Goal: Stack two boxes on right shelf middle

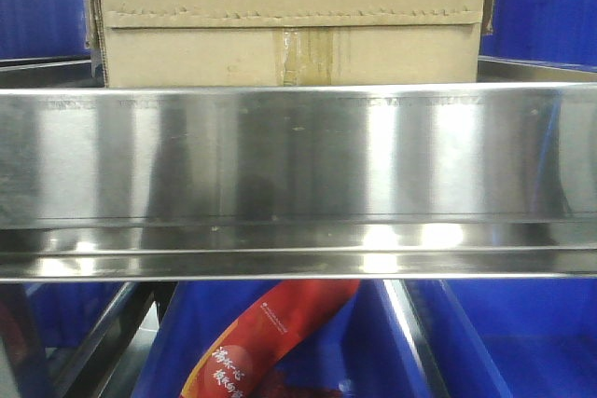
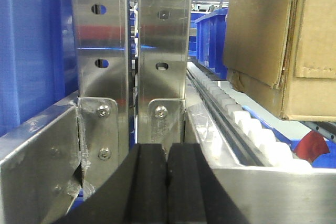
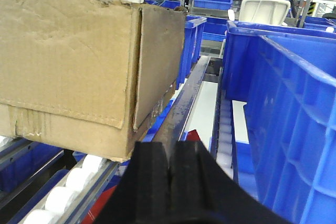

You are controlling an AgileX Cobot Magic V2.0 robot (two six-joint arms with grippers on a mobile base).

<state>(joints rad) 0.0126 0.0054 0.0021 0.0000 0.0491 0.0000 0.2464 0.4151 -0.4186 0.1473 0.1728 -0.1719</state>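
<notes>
Front view is filled by the shelf's front rail (image 1: 298,156), a broad band of mirror steel, and behind it one box (image 1: 289,20) rises above the rail's top edge, its serrated flap and centre tape strip facing out. Only this one carton shows for certain; whether a second sits on it cannot be told, since its top runs out of frame. On the left wrist view the box (image 2: 294,51) lies up and to the right of the left hand (image 2: 167,187), resting over the white roller track (image 2: 236,116) that runs away from the rail, with two steel uprights (image 2: 131,45) straight ahead. On the right wrist view the box (image 3: 84,61) lies up and to the left of the right hand (image 3: 172,187), with blue bins (image 3: 294,114) close on the right. So the carton sits between the two hands, its long side across the rail, and neither hand touches it. Both hands have their black pads pressed together, holding nothing. The right hand looks somewhat nearer the carton's corner. A red packet (image 1: 270,342) lies in a bin below.
</notes>
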